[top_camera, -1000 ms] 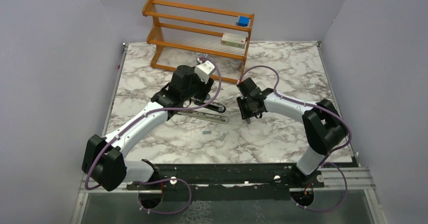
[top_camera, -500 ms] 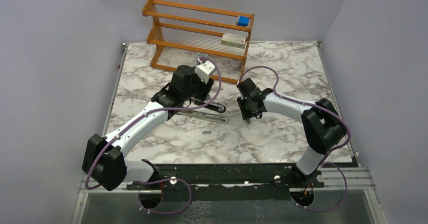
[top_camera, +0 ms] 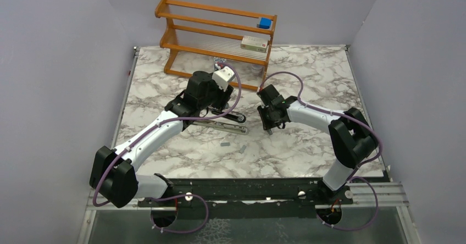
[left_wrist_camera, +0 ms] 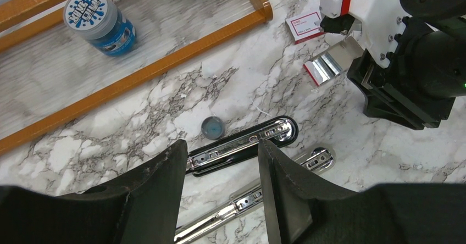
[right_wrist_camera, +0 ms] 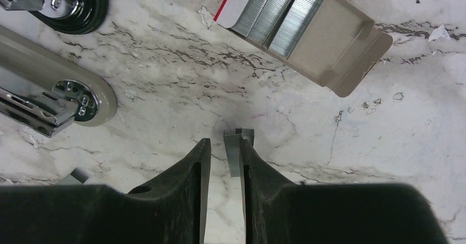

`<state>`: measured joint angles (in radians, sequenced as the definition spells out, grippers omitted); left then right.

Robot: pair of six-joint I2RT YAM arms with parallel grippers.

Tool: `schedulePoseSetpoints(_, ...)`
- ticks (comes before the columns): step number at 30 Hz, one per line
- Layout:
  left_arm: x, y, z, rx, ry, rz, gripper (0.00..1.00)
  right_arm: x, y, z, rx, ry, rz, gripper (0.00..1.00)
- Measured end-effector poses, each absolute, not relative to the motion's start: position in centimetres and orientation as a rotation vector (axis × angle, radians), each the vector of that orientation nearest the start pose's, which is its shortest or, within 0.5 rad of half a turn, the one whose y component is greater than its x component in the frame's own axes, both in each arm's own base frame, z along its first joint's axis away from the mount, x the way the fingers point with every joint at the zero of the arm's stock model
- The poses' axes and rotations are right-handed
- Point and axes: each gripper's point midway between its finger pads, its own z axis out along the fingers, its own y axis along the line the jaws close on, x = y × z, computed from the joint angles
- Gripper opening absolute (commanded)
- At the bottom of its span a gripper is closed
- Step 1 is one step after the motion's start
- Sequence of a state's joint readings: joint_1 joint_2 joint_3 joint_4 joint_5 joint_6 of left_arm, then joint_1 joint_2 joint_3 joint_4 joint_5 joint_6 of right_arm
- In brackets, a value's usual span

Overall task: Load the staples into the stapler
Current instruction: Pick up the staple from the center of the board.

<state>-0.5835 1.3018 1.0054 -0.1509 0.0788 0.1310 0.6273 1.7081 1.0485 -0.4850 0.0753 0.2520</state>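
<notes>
The step in hand is picking up a strip to load. The left gripper [left_wrist_camera: 222,143] hangs with fingers part open well above the stapler [left_wrist_camera: 250,139], which lies opened near the middle of the table [top_camera: 308,156], channel up; it is not pressing on the bars. Just right of it, the right gripper [right_wrist_camera: 224,140] has its fingers nearly together around the staples [right_wrist_camera: 233,156], a short strip against one finger with a sliver of gap at the other. Next, I judge, comes a firm pinch, then aligning the strip with the channel. The right wrist view shows that strip, and both wrist views show the box [right_wrist_camera: 329,40]; the top view adds two small grey bits [top_camera: 225,143] nearer the near edge.
</notes>
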Motion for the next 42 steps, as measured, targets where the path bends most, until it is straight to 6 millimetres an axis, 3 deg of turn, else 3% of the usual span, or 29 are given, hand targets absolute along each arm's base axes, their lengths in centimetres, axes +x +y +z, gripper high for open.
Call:
schedulePoseSetpoints(13,33.6,-23.3,20.9,0.761,1.888,-0.369,0.54,29.2,20.5,3.8,-0.474,2.641,0.158,0.29)
schedulePoseSetpoints(42,33.5,-23.2,20.7,0.763,1.892,-0.369,0.54,29.1,20.1,2.3,-0.515,2.675,0.116,0.28)
